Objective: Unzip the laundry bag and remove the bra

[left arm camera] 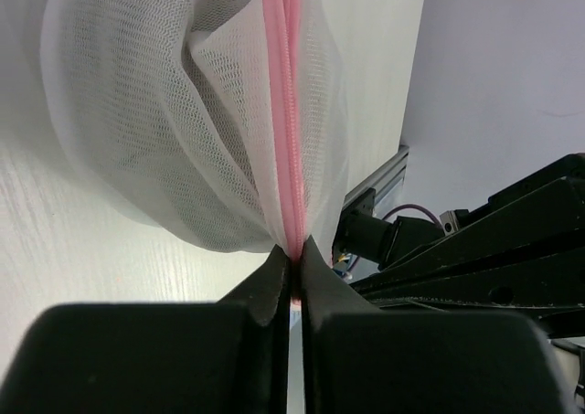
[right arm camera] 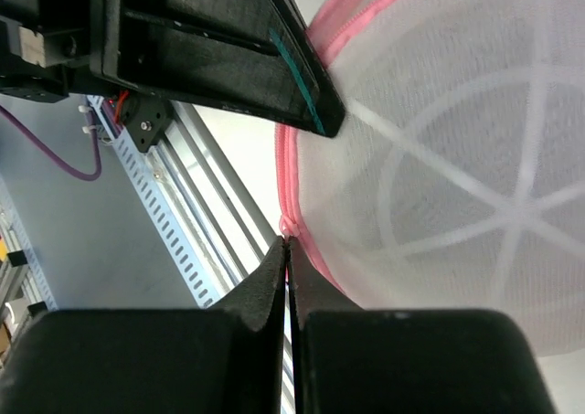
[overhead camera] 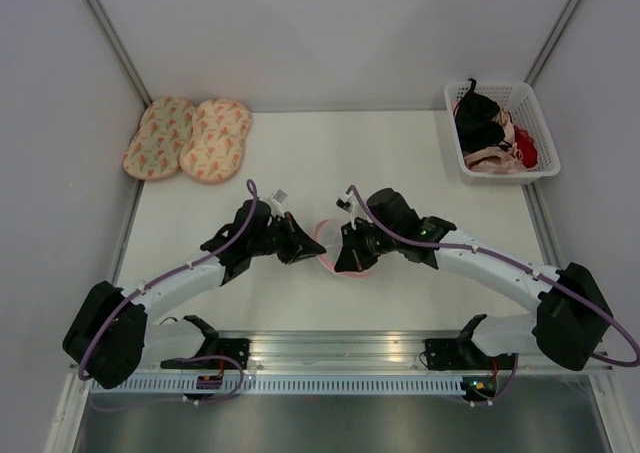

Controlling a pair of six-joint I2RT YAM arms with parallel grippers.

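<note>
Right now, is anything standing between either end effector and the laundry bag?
Nothing visible does. The left end effector is shut on the pink zipper of the laundry bag, and the right end effector is shut on its pink edge, so both touch it directly.

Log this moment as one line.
stage: unzipping | left gripper: shut on laundry bag at zipper | right gripper: shut on pink trim | zipper: looks closed | bra: looks to be in basket

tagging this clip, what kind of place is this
Probably a robot lab test cell: a white table walled by plain grey panels, an aluminium rail carrying the left arm and right arm, and a basket of garments.
</note>
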